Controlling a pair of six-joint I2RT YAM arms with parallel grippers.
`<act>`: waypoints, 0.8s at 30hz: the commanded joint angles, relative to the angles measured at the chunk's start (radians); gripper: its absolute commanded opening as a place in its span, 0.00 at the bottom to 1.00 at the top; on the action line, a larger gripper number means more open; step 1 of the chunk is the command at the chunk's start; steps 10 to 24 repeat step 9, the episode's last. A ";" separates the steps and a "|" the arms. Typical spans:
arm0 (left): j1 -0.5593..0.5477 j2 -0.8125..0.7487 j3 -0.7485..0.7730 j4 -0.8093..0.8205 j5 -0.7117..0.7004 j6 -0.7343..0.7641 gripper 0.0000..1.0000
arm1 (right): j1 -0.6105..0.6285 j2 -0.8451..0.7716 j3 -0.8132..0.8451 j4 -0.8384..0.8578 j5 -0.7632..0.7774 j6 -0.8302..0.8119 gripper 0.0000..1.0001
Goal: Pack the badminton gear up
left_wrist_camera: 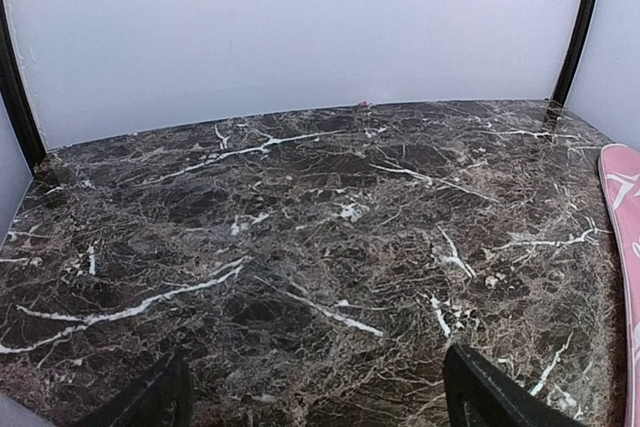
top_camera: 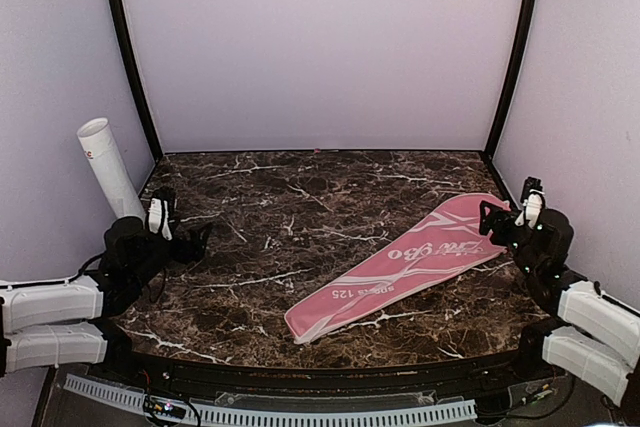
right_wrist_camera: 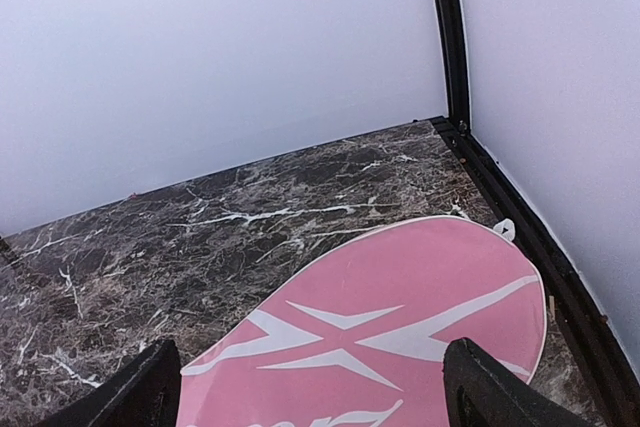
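Note:
The pink racket-shaped bag (top_camera: 405, 262) lies flat on the marble table, wide end at the right, narrow end pointing near-left. It fills the lower part of the right wrist view (right_wrist_camera: 400, 317), and its edge shows in the left wrist view (left_wrist_camera: 625, 237). The long white tube (top_camera: 108, 165) leans at the far left edge. My right gripper (top_camera: 492, 219) is open over the bag's wide end. My left gripper (top_camera: 195, 240) is open and empty above bare table near the tube. No rackets or shuttlecocks are in view.
The dark marble table (top_camera: 300, 207) is bounded by white walls with black corner posts (top_camera: 128, 57) at back left and back right (top_camera: 515, 47). A black ledge runs along the right edge (right_wrist_camera: 520, 217).

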 commanded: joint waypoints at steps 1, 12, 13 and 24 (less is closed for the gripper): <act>0.001 -0.039 -0.036 0.053 -0.023 0.004 0.89 | -0.005 0.007 -0.005 0.058 0.004 -0.017 0.91; 0.001 -0.040 -0.043 0.060 -0.022 0.002 0.91 | -0.005 0.015 -0.002 0.058 0.004 -0.017 0.91; 0.001 -0.040 -0.043 0.060 -0.022 0.002 0.91 | -0.005 0.015 -0.002 0.058 0.004 -0.017 0.91; 0.001 -0.040 -0.043 0.060 -0.022 0.002 0.91 | -0.005 0.015 -0.002 0.058 0.004 -0.017 0.91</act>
